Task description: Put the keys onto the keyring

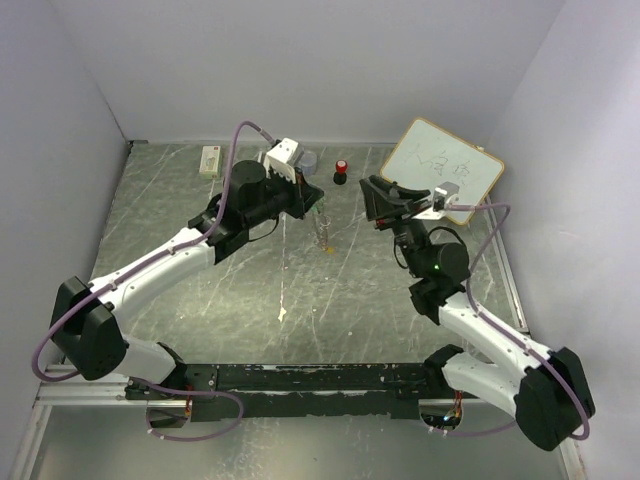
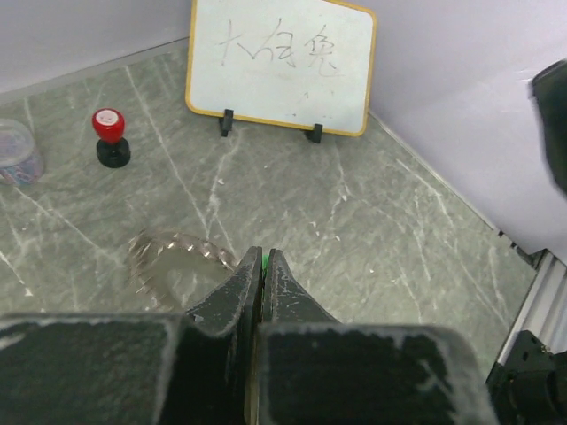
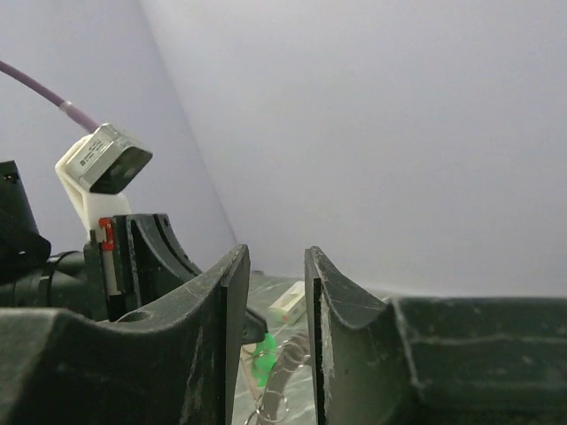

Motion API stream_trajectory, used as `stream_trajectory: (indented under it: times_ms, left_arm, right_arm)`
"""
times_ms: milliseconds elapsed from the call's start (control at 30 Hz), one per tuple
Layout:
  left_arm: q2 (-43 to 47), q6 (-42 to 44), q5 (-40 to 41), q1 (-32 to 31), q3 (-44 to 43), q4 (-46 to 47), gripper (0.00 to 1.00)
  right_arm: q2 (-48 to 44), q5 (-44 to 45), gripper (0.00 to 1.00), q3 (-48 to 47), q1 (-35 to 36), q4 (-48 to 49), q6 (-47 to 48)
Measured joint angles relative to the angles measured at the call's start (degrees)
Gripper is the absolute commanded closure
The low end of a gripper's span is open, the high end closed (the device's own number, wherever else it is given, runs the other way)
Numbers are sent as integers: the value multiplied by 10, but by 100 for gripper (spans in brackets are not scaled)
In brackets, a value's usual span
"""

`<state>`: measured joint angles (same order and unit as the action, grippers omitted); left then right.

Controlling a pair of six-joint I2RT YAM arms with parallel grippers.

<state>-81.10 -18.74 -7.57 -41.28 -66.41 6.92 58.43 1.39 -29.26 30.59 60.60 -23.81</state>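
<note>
Soft, even light with a lilac cast; shadows faint.
Top view: the grey-green marbled tabletop (image 1: 350,300) carries only a dull sheen. Left wrist view: the wide, ridged silver keyring (image 2: 186,239) at 8 o'clock is smeared, half see-through. Right wrist view: the right gripper (image 3: 276,261) looms close, its black fingers (image 3: 208,336) soft-edged, and the small green-headed key (image 3: 263,354) at 6 o'clock is blurred.

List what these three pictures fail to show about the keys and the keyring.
Green key: left wrist view, only a sliver shows; the shut left gripper covers the rest.
Keyring: same view, blurred, its near part behind that gripper.
Top view: green key too small to make out.
</note>
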Motion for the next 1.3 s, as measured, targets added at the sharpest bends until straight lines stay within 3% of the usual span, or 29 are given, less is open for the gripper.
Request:
stream_trajectory:
  times_ms: [167, 367, 567, 933, 1300]
  left_arm:
    - [0, 36, -6, 1, -25, -39, 93]
    - [-4, 76, -44, 1, -63, -76, 93]
    - [-9, 101, -82, 1, -81, -103, 93]
    - [-26, 128, -113, 1, -101, -141, 93]
    - [-34, 138, -131, 1, -110, -155, 93]
  right_arm:
    - [-26, -20, 68, -60, 0, -122, 101]
    - [17, -91, 60, -168, 0, -299, 228]
    - [47, -140, 59, -198, 1, -414, 322]
    - [43, -216, 60, -193, 2, -495, 421]
    - [43, -254, 65, -192, 2, -522, 450]
